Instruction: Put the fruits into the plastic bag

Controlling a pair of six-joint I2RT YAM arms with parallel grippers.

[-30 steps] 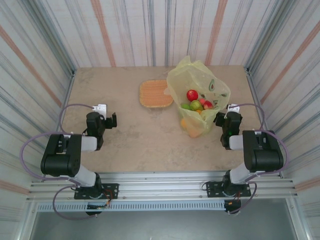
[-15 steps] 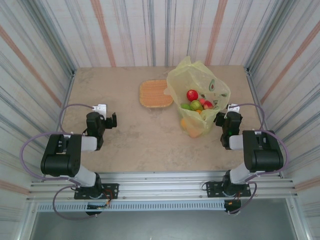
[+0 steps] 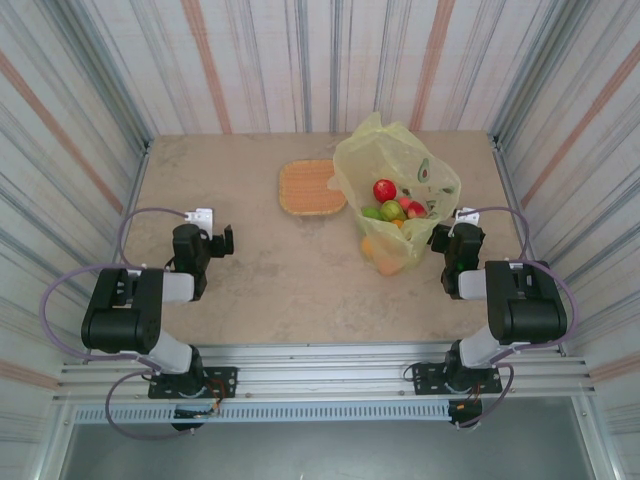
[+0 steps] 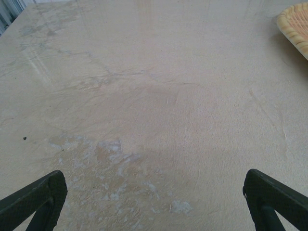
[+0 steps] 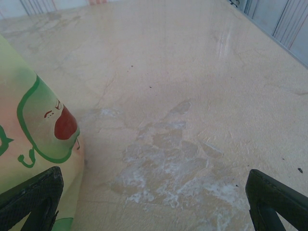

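Observation:
The yellow-green plastic bag (image 3: 395,185) stands open at the back right of the table, with an avocado print on its side. Inside it lie the fruits: a red apple (image 3: 384,190), a green one (image 3: 391,210), a reddish one (image 3: 416,210), and an orange (image 3: 385,255) showing through the plastic low down. The bag's printed side (image 5: 33,130) fills the left edge of the right wrist view. My right gripper (image 3: 451,238) rests just right of the bag, open and empty (image 5: 154,202). My left gripper (image 3: 208,243) sits far to the left, open over bare table (image 4: 154,202).
A shallow woven wicker tray (image 3: 312,186) lies empty just left of the bag; its rim (image 4: 294,26) shows in the left wrist view. Striped walls enclose the table (image 3: 270,270) on three sides. Both arm bases stand at the near edge.

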